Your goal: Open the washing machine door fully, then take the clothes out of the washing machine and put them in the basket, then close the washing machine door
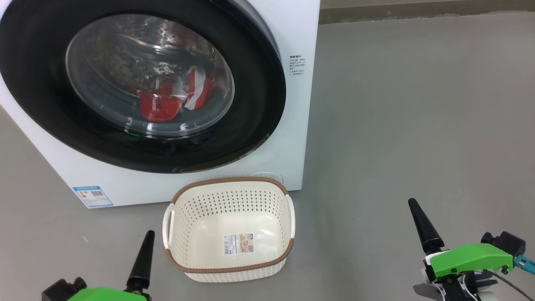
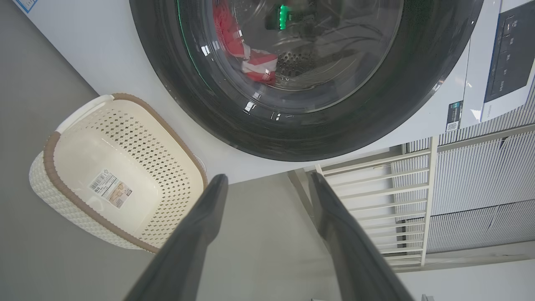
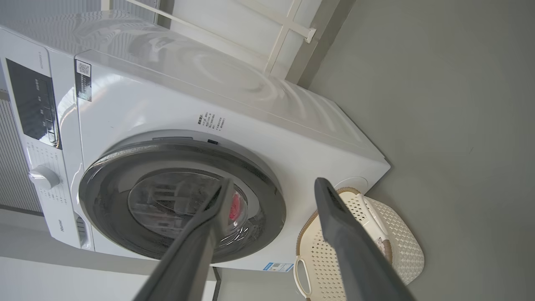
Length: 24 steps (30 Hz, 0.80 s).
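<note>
Because the large round black-rimmed washing machine door (image 1: 259, 83) is shut on the big white boxy washing machine (image 1: 303, 37), the bright red-and-white clothes (image 1: 165, 104) lie behind its glass. The small cream perforated basket (image 1: 229, 180) sits at the door's five o'clock, probably to keep the transfer short. Both arms hang low, the left gripper (image 2: 267, 179) at the basket's eight o'clock and the right gripper (image 3: 273, 184) at four o'clock, each spread wide, empty and aimed at the machine.

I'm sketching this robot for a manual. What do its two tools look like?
The left tool and right tool each have two long, dark, tapering fingers that narrow to rounded tips. Behind each sits a bright green housing with black fittings. By the right one there is a teal connector and a thin dark cable.
</note>
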### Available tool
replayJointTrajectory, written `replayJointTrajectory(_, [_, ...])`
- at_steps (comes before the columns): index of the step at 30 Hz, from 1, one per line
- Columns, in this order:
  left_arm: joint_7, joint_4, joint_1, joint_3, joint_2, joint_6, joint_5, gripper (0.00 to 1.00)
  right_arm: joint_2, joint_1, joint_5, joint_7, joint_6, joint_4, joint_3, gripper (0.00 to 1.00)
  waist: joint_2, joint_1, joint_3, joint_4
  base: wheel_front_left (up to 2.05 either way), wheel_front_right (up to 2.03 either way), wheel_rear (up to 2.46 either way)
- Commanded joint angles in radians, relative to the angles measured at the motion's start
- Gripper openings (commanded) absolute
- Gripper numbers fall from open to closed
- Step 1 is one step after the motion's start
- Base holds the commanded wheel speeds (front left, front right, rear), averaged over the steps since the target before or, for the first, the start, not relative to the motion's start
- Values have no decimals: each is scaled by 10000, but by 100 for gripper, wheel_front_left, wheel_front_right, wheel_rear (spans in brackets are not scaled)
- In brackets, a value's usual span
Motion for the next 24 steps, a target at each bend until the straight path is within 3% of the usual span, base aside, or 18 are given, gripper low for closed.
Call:
replayJointTrajectory(1, [-122, -243, -491, 80, 108, 32, 375, 100, -128, -623, -413, -121, 2, -206, 105, 100, -1, -2, -1, -3, 0, 0, 0])
replayJointTrajectory(24, [-806, -141, -1012, -49, 133, 310, 3738, 100, -180, -1305, -3806, -798, 3, 75, 754, 100, -1, -2, -33, -11, 0, 0, 0])
